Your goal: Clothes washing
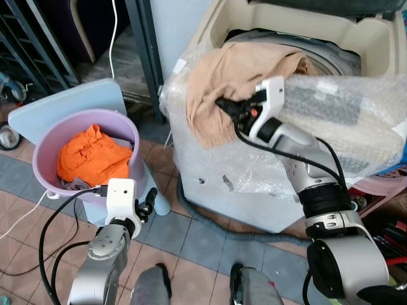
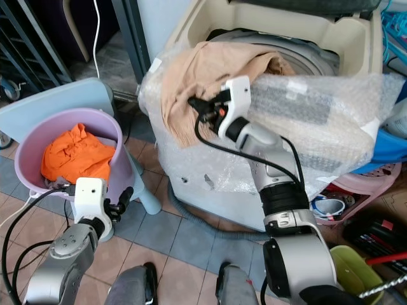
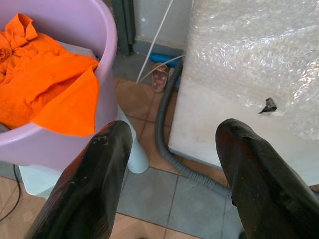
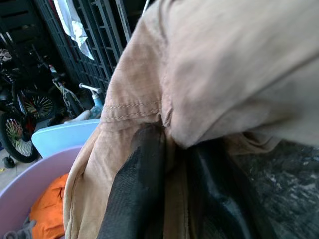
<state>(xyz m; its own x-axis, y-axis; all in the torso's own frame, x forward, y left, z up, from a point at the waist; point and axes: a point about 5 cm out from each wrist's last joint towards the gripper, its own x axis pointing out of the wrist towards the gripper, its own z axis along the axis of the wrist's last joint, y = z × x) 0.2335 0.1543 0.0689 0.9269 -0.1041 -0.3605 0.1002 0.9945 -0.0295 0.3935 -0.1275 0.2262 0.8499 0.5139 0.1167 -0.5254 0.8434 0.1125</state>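
We start with the tan garment [image 1: 238,89], which lies draped over the front-left rim of the top-loading washing machine [image 1: 375,44], part of it reaching back toward the drum opening and the rest hanging down the bubble-wrapped front panel [image 1: 222,165]; its long axis runs roughly from 1 o'clock at the tub to 7 o'clock down the front. Our right gripper [image 1: 227,107] meets it at the hanging part, and in the right wrist view its two black fingers [image 4: 137,189] are clenched on a fold of the tan cloth near a stitched seam, so we hold the garment now. The relation that matters, as we judge it, is that the drum mouth sits at about 1 o'clock from that grip, up and behind, so the cloth must go over the rim and not down. Farther out, at 9 o'clock from the machine, the lilac basin [image 1: 130,130] stands on a pale blue stool [image 1: 70,101] and holds an orange garment [image 1: 92,159]. Our left gripper [image 1: 147,202] hangs low just beside that basin, its fingers spread apart and holding nothing; it is the nearer arm to the orange piece, while the right is nearer the tub. A grey drain hose [image 3: 172,149] trails across the tiled floor [image 1: 191,254] between basin and machine.
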